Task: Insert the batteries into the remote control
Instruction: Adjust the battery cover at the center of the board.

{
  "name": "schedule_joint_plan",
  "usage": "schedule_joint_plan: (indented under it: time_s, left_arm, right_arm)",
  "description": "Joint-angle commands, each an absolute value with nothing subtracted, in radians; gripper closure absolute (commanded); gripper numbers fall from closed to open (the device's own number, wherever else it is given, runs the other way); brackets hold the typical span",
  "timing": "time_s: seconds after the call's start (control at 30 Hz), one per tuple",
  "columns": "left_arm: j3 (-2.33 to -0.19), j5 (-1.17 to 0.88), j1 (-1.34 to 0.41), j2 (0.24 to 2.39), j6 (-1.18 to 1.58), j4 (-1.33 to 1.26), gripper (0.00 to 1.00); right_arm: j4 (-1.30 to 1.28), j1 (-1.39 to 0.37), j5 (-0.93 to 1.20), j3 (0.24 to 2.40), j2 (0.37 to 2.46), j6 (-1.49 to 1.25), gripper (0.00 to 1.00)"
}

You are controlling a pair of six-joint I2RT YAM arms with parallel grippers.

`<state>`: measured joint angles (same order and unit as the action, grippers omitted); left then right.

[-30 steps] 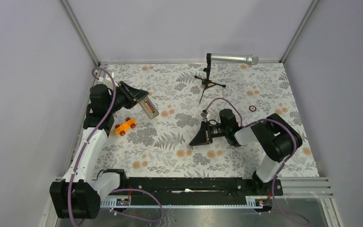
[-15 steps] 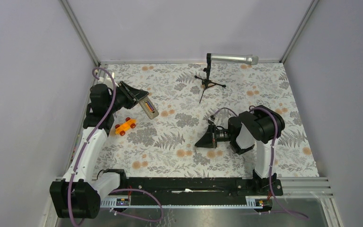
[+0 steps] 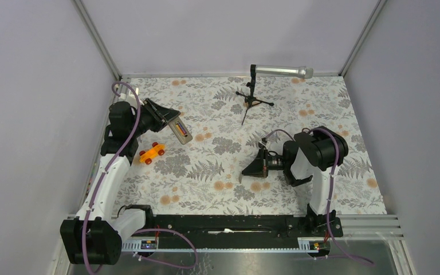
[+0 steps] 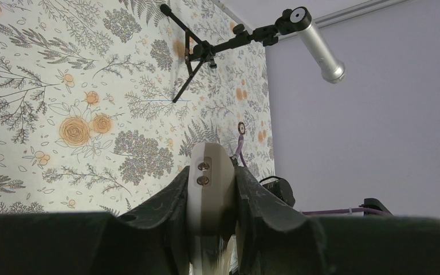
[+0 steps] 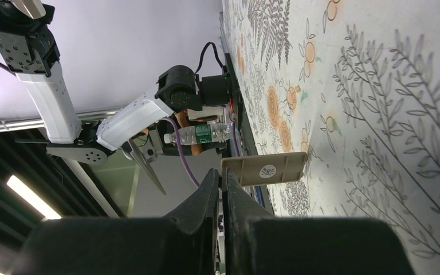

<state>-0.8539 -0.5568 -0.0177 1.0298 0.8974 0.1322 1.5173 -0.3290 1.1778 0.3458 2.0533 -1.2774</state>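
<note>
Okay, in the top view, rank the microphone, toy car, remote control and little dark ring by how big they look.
1. microphone
2-3. remote control and toy car look about alike; the left claw hides part of the remote.
4. ring, clearly smallest.

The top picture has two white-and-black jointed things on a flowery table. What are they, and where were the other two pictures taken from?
They are robot arms, each ending in a two-finger gripper. The top picture comes from a fixed camera overhead; the other two from cameras on the wrists, looking along the fingers. The left gripper holds a beige remote control, batteries showing in its back. The right gripper is shut on the remote's battery cover. On the table: an orange toy car and a microphone.
</note>
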Motion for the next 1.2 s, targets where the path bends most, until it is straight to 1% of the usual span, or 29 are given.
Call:
schedule_joint_plan:
  time_s: [0.0, 0.3, 0.37, 0.4, 0.47, 0.6, 0.67, 0.73, 0.77, 0.8, 0.9, 0.97, 1.1, 1.17]
  left_arm:
    - [-0.902, -0.571, -0.012, 1.019, 0.888, 0.092, 1.0]
    - [-0.905, -0.574, -0.012, 1.02, 0.879, 0.095, 1.0]
    - [-0.904, -0.574, -0.012, 1.022, 0.879, 0.091, 1.0]
    - [-0.903, -0.574, -0.011, 1.022, 0.879, 0.09, 1.0]
    - [-0.901, -0.575, -0.011, 1.02, 0.88, 0.086, 1.0]
    - [-0.903, -0.572, -0.011, 1.023, 0.88, 0.084, 1.0]
    - [-0.904, -0.569, -0.012, 1.026, 0.88, 0.083, 1.0]
    - [-0.901, -0.571, -0.012, 1.03, 0.884, 0.072, 1.0]
    - [-0.901, -0.571, -0.012, 1.034, 0.886, 0.067, 1.0]
    - [-0.901, -0.573, -0.012, 1.037, 0.888, 0.063, 1.0]
    - [-0.9, -0.578, -0.012, 1.05, 0.9, 0.038, 1.0]
    - [-0.898, -0.58, -0.012, 1.054, 0.91, 0.021, 1.0]
    - [-0.896, -0.584, -0.011, 1.063, 0.917, 0.006, 1.0]
    - [-0.894, -0.586, -0.011, 1.062, 0.919, 0.005, 1.0]
  right_arm:
    - [1.632, -0.295, 1.182, 0.326, 2.058, -1.215, 0.92]
    - [1.609, -0.252, 1.142, 0.289, 2.011, -1.192, 0.79]
    - [1.559, -0.246, 1.122, 0.278, 1.981, -1.156, 0.75]
    - [1.511, -0.242, 1.105, 0.273, 1.959, -1.126, 0.71]
    - [1.361, -0.237, 1.055, 0.264, 1.896, -1.053, 0.65]
    - [1.037, -0.237, 0.907, 0.256, 1.696, -0.87, 0.49]
    - [0.745, -0.236, 0.802, 0.304, 1.566, -0.724, 0.43]
    - [0.431, -0.236, 0.649, 0.383, 1.45, -0.57, 0.38]
    - [0.308, -0.236, 0.571, 0.419, 1.409, -0.538, 0.33]
    - [0.27, -0.239, 0.531, 0.436, 1.383, -0.519, 0.31]
    - [0.069, -0.242, 0.342, 0.522, 1.356, -0.488, 0.3]
    - [-0.01, -0.242, 0.275, 0.567, 1.359, -0.47, 0.31]
    - [-0.043, -0.264, 0.337, 0.627, 1.375, -0.411, 0.44]
    - [-0.092, -0.313, 0.302, 0.683, 1.413, -0.384, 0.5]
